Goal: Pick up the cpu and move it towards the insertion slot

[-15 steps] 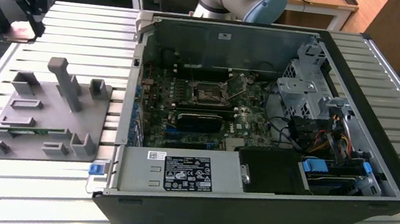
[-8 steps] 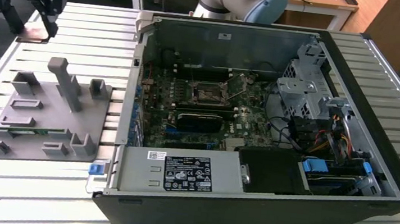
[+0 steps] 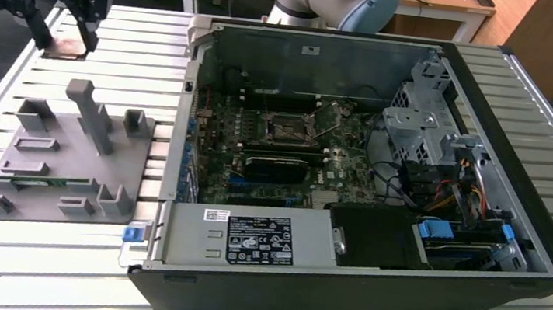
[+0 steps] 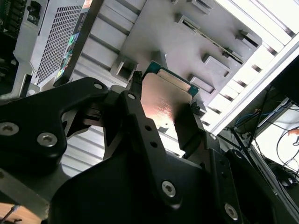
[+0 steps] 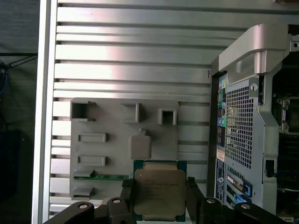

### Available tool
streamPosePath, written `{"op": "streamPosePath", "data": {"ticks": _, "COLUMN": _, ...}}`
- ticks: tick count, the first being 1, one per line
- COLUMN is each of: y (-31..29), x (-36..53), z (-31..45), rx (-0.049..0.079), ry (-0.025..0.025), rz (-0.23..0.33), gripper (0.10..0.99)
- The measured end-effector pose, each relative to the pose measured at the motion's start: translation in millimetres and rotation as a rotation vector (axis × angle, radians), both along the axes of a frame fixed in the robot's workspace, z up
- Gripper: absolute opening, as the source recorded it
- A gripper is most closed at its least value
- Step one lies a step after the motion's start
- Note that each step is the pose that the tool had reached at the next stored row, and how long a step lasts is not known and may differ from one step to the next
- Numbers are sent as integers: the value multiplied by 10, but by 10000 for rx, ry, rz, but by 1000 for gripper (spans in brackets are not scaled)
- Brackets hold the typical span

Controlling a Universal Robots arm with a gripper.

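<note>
**Item 1: my gripper** (image 3: pixel 64 38) (image 5: pixel 160 207). Closed on the cpu, with one black finger (image 5: pixel 127 195) on each of two opposite edges. In the exterior view it hangs over the far corner of the table at that view's left.

**Item 2: cpu** (image 3: pixel 63 52) (image 5: pixel 160 186) (image 4: pixel 163 100). A flat square chip with a silvery top and a green rim. It is held level between my fingers and clear of the table, above the slats at the far edge of the fixture plate. Its underside shows in the second wrist view.

**Item 3: insertion slot** (image 3: pixel 288 129). A square socket with a metal frame and a dark centre, on the motherboard inside the computer case. It is well apart from the cpu, and the case wall stands between them.

**Item 4: fixture plate** (image 3: pixel 51 161) (image 5: pixel 117 121). Grey, with raised blocks and shallow pockets. It lies flat on the table, toward the table's edge at the exterior view's left and just beside the computer case.

**Item 5: green circuit strip** (image 5: pixel 105 177). Narrow, and seated in a long pocket of the fixture plate.

**Item 6: computer case** (image 3: pixel 344 296) (image 5: pixel 243 116). Black, lying on its side with the panel off and the interior facing up. It covers the middle of the table.

**Item 7: table** (image 3: pixel 130 68). Slatted aluminium. It carries the fixture plate and the computer case.
</note>
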State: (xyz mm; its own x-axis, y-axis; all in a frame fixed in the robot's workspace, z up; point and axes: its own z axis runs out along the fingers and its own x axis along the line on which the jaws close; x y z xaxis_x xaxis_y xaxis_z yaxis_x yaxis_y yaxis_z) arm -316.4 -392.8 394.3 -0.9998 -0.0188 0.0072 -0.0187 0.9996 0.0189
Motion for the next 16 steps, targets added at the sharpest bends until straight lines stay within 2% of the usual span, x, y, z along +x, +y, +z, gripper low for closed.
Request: {"op": "streamPosePath", "data": {"ticks": 16, "y": 29, "x": 406, "z": -1, "rx": 0, "ry": 1, "rz": 0, "gripper": 529}}
